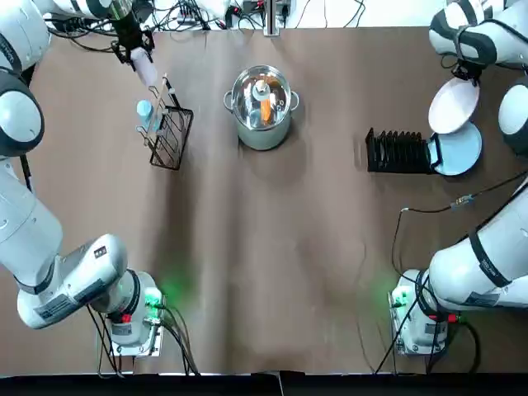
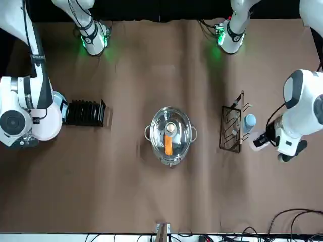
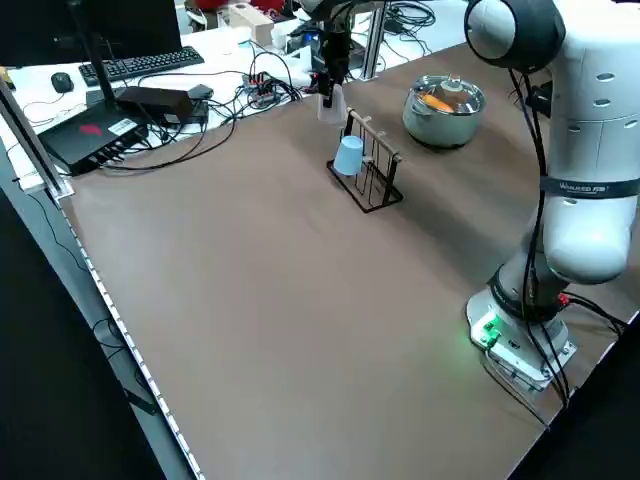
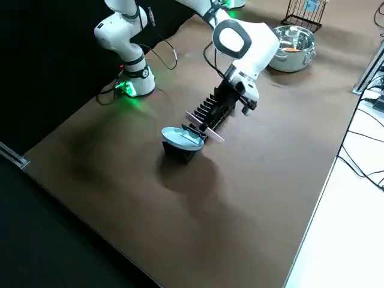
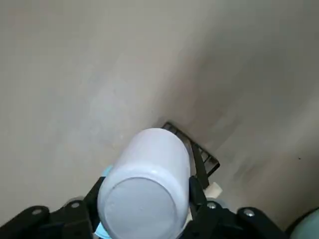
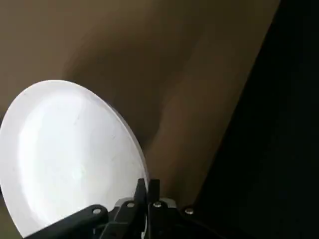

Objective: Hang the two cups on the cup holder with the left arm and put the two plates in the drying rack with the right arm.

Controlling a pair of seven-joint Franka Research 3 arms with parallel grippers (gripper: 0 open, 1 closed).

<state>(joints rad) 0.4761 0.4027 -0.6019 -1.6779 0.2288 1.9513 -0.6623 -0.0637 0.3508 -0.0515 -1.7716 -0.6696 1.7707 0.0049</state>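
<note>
I've got my left gripper (image 5: 146, 185) closed around the white cup (image 1: 143, 68), near the table's (image 1: 330, 247) far edge, just beside the cup holder (image 2: 231, 129); the blue cup (image 1: 147, 110) is on it. My right gripper (image 6: 148, 185) pinches the white plate (image 1: 453, 106) by its rim, beside the rack (image 1: 396, 152), blue plate (image 1: 458, 150) at its outer end. Wide open table either side of the pot (image 1: 262, 107): two cups, two plates, one pot
</note>
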